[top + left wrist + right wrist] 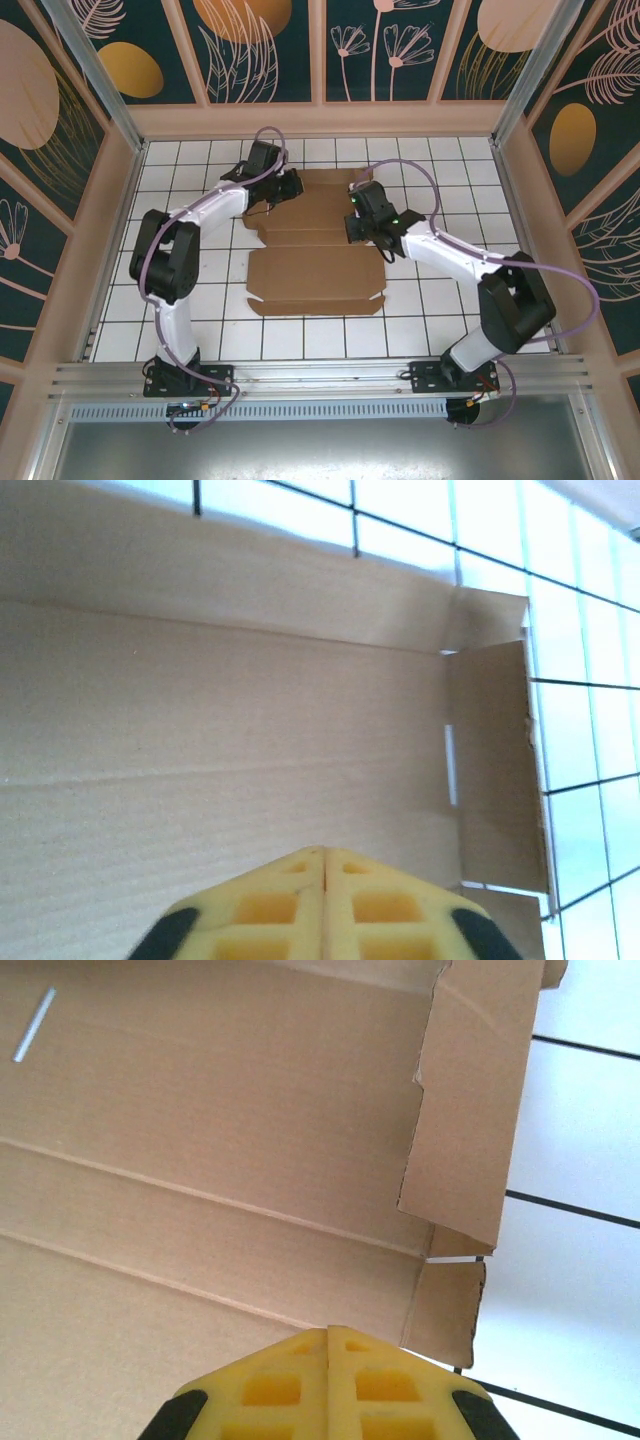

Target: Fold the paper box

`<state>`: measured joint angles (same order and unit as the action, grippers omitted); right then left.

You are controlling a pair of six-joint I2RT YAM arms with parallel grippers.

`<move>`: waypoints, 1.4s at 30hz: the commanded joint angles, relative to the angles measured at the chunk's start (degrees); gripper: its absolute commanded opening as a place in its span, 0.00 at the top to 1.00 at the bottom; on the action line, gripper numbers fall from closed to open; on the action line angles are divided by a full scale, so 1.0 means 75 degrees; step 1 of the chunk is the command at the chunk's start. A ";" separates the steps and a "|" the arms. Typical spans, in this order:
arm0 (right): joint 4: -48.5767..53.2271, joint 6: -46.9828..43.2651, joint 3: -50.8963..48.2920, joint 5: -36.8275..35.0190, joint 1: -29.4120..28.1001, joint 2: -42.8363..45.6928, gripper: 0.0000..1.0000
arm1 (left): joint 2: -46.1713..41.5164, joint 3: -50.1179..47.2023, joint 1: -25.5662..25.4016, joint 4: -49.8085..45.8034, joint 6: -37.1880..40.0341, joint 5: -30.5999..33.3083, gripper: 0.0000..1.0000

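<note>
Lying flat and unfolded mid-frame in the overhead view, the paper box (315, 270) looks light and stiff, likely to bend only at its creases and to skate on the smooth tiled table (200, 330). The left gripper (325, 855) and right gripper (328, 1335) sit over its upper half, jaws pressed together, holding nothing. I'd lift a side flap (470, 1110), at the right of the right wrist frame, by its free edge.
</note>
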<state>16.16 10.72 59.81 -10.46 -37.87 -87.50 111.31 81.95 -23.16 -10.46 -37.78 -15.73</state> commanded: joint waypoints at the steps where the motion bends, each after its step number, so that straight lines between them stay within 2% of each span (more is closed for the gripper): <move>1: 0.0095 0.0252 -0.0463 -0.0228 -0.0122 0.0050 1.00 | 0.0048 -0.0860 0.0052 -0.0056 -0.0639 -0.0111 1.00; 5: 0.0296 0.0323 -0.0925 -0.0680 -0.0588 -0.0262 1.00 | -0.0140 -0.1820 0.0029 0.0240 -0.1191 0.0137 1.00; 11: 0.0462 0.0630 -0.1112 -0.0944 -0.1347 -0.0987 1.00 | 0.0301 -0.1477 0.0023 -0.0363 -0.1171 0.0586 1.00; 15: 0.0433 0.0693 -0.0892 -0.0304 -0.1970 -0.1699 1.00 | 0.0999 -0.0508 0.0023 -0.0993 -0.0854 0.0981 1.00; 19: 0.0259 0.0644 -0.0424 0.0116 -0.2487 -0.2183 1.00 | 0.1648 0.0326 0.0029 -0.1347 -0.0556 0.0866 1.00; 24: -0.0120 0.0631 0.0577 0.1230 -0.2592 -0.2681 1.00 | 0.2250 0.1187 -0.0045 -0.1667 -0.0227 0.0585 1.00; 28: -0.0241 0.0581 0.1751 0.2008 -0.2521 -0.3071 1.00 | 0.2687 0.1752 -0.0386 -0.1972 0.0182 0.0354 1.00; 30: -0.0417 0.0618 0.2056 0.2526 -0.2331 -0.2889 0.99 | 0.2757 0.1839 -0.0535 -0.1979 0.0350 0.0229 1.00; 32: -0.0785 0.0717 0.2037 0.3208 -0.2006 -0.2383 0.93 | 0.2700 0.1836 -0.0591 -0.1973 0.0492 0.0265 1.00; 35: -0.1641 0.1095 0.1359 0.3988 -0.1174 -0.1137 0.72 | 0.2426 0.1741 -0.0589 -0.1892 0.0910 0.0300 1.00; 38: -0.2467 0.1700 0.0453 0.4295 0.0196 -0.0019 0.48 | 0.2010 0.1738 -0.0592 -0.1867 0.1205 0.0435 1.00; 40: -0.2423 0.1880 0.0210 0.4237 0.1219 0.0319 0.39 | 0.1565 0.1595 -0.0592 -0.1694 0.1235 0.0565 1.00; 42: -0.2319 0.2002 0.0075 0.4276 0.2122 0.0389 0.38 | 0.1046 0.1334 -0.0581 -0.1409 0.1176 0.0522 0.99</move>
<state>0.05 22.26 63.33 19.11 -26.94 -84.97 126.21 93.30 -27.75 -21.50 -31.00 -12.38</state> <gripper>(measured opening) 0.619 0.050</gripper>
